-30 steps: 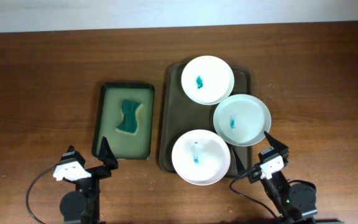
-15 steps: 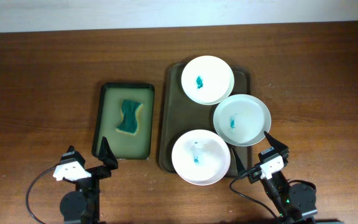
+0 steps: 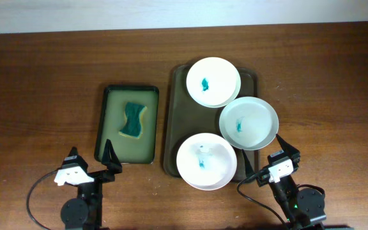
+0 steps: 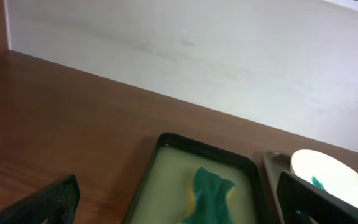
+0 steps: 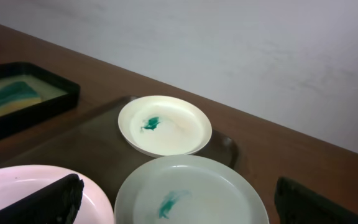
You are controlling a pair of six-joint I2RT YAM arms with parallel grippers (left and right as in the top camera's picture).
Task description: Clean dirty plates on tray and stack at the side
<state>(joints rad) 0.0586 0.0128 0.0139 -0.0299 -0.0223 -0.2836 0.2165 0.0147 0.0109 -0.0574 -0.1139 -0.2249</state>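
Note:
Three white plates lie on the dark olive tray [image 3: 179,121], each with a teal smear: one at the far end [image 3: 213,81], one at the right [image 3: 248,122], one at the near end [image 3: 206,161]. The right wrist view shows the far plate [image 5: 165,124], the right plate [image 5: 191,193] and the near plate's edge [image 5: 17,186]. My left gripper [image 3: 89,160] is open and empty, just in front of the green tray. My right gripper [image 3: 275,152] is open and empty, at the tray's near right corner beside the right plate.
A smaller green tray with a black rim [image 3: 110,137] sits left of the big tray and holds a teal and yellow sponge [image 3: 133,120]; the left wrist view shows the sponge [image 4: 210,190] too. Bare wooden table surrounds both trays. A pale wall runs behind the table.
The right gripper has shifted very slightly to the right. Nothing else has moved.

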